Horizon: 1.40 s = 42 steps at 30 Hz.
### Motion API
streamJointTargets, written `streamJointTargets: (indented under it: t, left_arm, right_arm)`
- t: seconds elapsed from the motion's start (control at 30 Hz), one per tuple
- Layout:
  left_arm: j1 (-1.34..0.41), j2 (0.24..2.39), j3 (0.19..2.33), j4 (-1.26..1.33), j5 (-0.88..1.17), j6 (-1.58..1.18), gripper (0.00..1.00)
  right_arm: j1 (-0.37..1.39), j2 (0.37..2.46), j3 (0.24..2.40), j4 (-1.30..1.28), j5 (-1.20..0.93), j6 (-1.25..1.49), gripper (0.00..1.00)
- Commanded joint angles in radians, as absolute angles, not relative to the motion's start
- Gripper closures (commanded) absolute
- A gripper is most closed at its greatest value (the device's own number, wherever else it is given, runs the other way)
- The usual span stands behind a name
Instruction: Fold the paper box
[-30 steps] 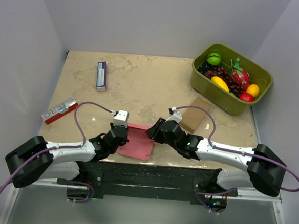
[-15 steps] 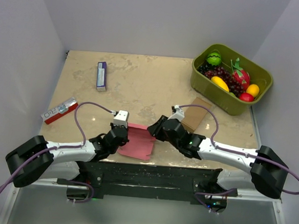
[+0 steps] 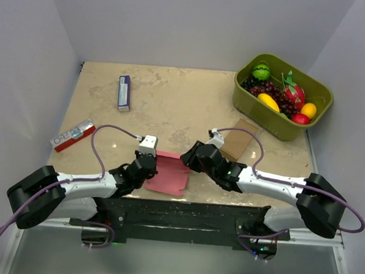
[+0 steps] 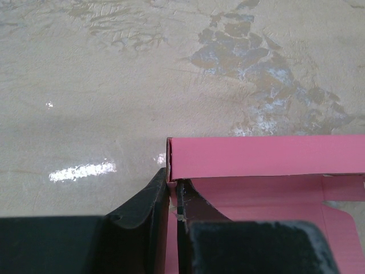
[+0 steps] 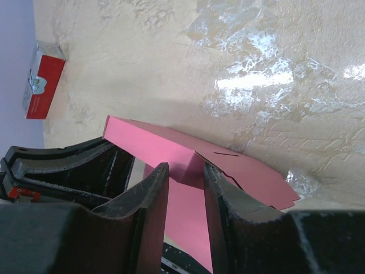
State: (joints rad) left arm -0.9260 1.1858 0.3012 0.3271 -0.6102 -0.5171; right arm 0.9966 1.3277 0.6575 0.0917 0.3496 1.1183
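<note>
The paper box (image 3: 167, 177) is thin pink card lying at the near middle of the table, partly folded, with one long panel (image 4: 262, 157) raised along its far edge. My left gripper (image 3: 149, 167) is at the card's left end. In the left wrist view it (image 4: 173, 184) is shut on the card's upright left edge, just below the raised panel's corner. My right gripper (image 3: 190, 157) is at the card's right end. In the right wrist view it (image 5: 185, 171) straddles a folded corner of the paper box (image 5: 154, 145), and both fingers touch the card with a gap between them.
A green bin (image 3: 277, 128) of toy fruit stands at the far right. A brown cardboard box (image 3: 238, 141) lies just behind my right wrist. A red-and-white packet (image 3: 73, 135) lies at the left edge, and a purple-white carton (image 3: 124, 93) is farther back.
My right wrist has edged slightly away from me at the card's right end. The left arm and the card have hardly moved.
</note>
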Motion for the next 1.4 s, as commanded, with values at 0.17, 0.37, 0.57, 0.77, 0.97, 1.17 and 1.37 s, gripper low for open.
streamJointTargets:
  t: [0.17,0.37,0.57,0.77,0.97,1.17,1.37]
  left_arm:
    - [-0.946,1.200,0.304,0.364,-0.627,-0.555,1.00]
    - [-0.959,1.206,0.304,0.368,-0.630,-0.568,1.00]
    - [-0.973,1.215,0.304,0.370,-0.632,-0.581,1.00]
    - [-0.988,1.226,0.307,0.371,-0.640,-0.597,1.00]
    - [-1.012,1.236,0.316,0.370,-0.652,-0.610,1.00]
    - [-1.037,1.239,0.322,0.350,-0.666,-0.632,1.00]
    - [-1.037,1.250,0.367,0.285,-0.719,-0.603,1.00]
  right_arm:
    - [0.971,1.353,0.676,0.212,0.353,1.149,0.64]
    - [0.953,1.400,0.652,0.305,0.304,1.203,0.65]
    - [0.951,1.425,0.615,0.402,0.290,1.255,0.71]
    - [0.950,1.427,0.580,0.457,0.305,1.327,0.80]
    - [0.948,1.463,0.561,0.529,0.307,1.399,0.90]
    - [0.948,1.483,0.506,0.636,0.343,1.508,1.00]
    - [0.948,1.414,0.538,0.540,0.380,1.395,0.96]
